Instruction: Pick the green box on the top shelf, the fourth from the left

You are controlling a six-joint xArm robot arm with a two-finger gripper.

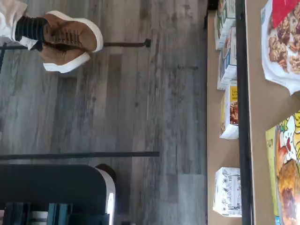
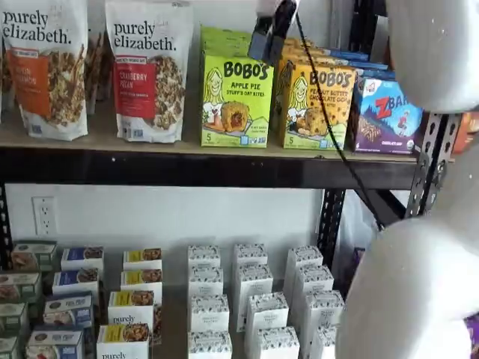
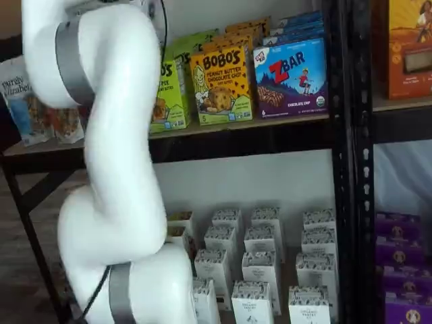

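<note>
The green box [image 2: 236,101] stands upright on the top shelf [image 2: 187,170], printed "BOBO'S APPLE PIE", between a granola bag and the yellow-orange Bobo's box [image 2: 316,106]. In a shelf view it is partly hidden behind my white arm [image 3: 170,98]. In the wrist view it shows turned on its side [image 1: 283,173]. My gripper [image 2: 266,41] hangs from the view's top edge with its cable, just above and in front of the green box's upper right corner. Its black fingers show no plain gap and hold nothing.
Purely Elizabeth granola bags [image 2: 150,71] stand left of the green box and a blue ZBar box [image 2: 385,116] at the far right. Several small white boxes [image 2: 251,299] fill the lower shelf. A person's tan shoes [image 1: 70,42] are on the grey floor. Black uprights [image 3: 347,135] frame the shelves.
</note>
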